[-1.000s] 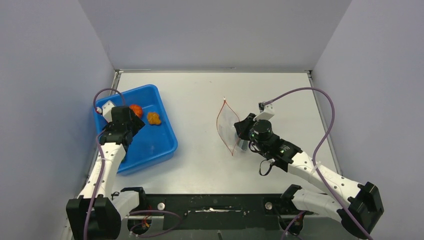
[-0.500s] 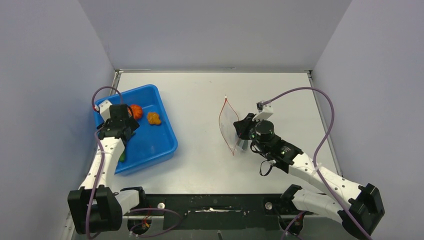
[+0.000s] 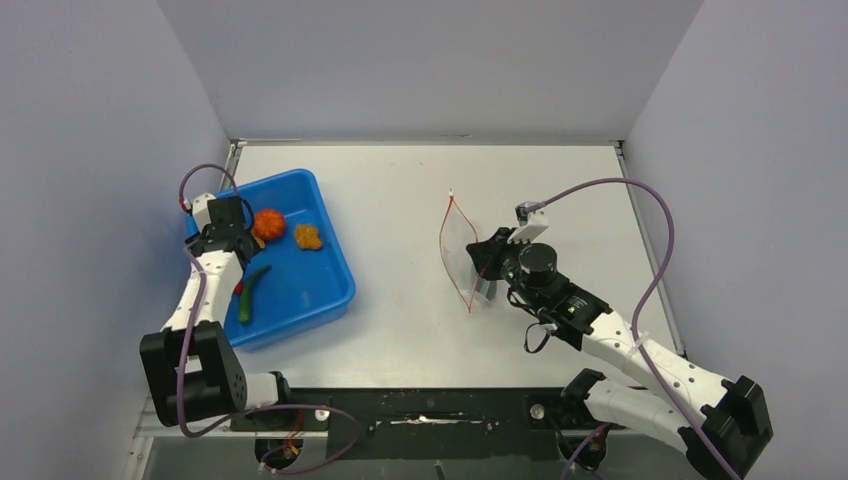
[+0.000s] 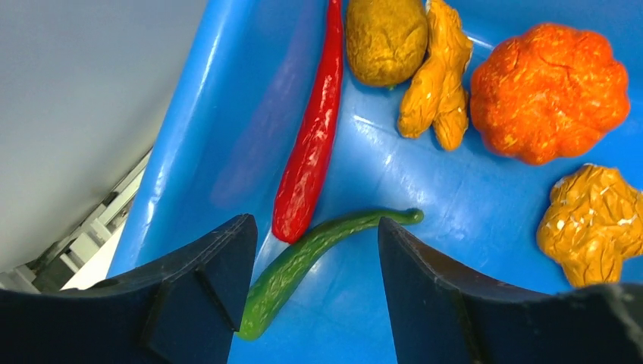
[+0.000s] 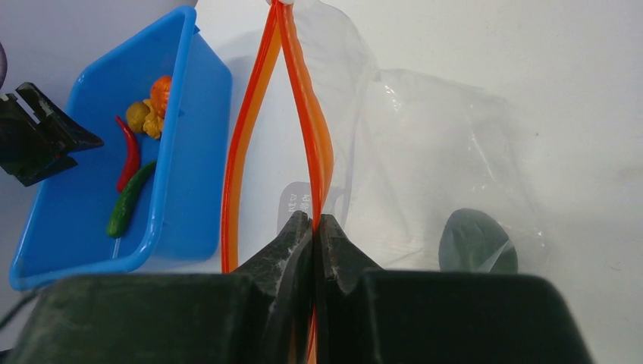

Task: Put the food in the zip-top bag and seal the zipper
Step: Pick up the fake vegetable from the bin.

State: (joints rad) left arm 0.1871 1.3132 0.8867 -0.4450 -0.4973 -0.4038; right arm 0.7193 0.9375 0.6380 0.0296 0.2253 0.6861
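The food lies in a blue tray (image 3: 330, 290): an orange round fruit (image 4: 547, 91), yellow-brown lumps (image 4: 436, 76), a slim red chili (image 4: 311, 144) and a green chili (image 4: 303, 262). My left gripper (image 4: 315, 227) is open and empty, its fingers to the left of the green chili, well above it. It hovers over the tray's left part (image 3: 238, 250). My right gripper (image 5: 313, 220) is shut on one lip of the zipper (image 5: 322, 152) and holds the clear zip-top bag (image 3: 458, 250) with its mouth open towards the tray. A dark green oval piece (image 5: 478, 243) lies inside the bag.
The tray stands at the table's left, close to the left wall (image 3: 110, 200). The bag and my right gripper (image 3: 482, 270) are at mid-table. Grey walls enclose the table at the back and on both sides.
My left gripper has drawn back towards the tray's left rim, uncovering the red and green chilies. My right gripper and the bag have barely moved.
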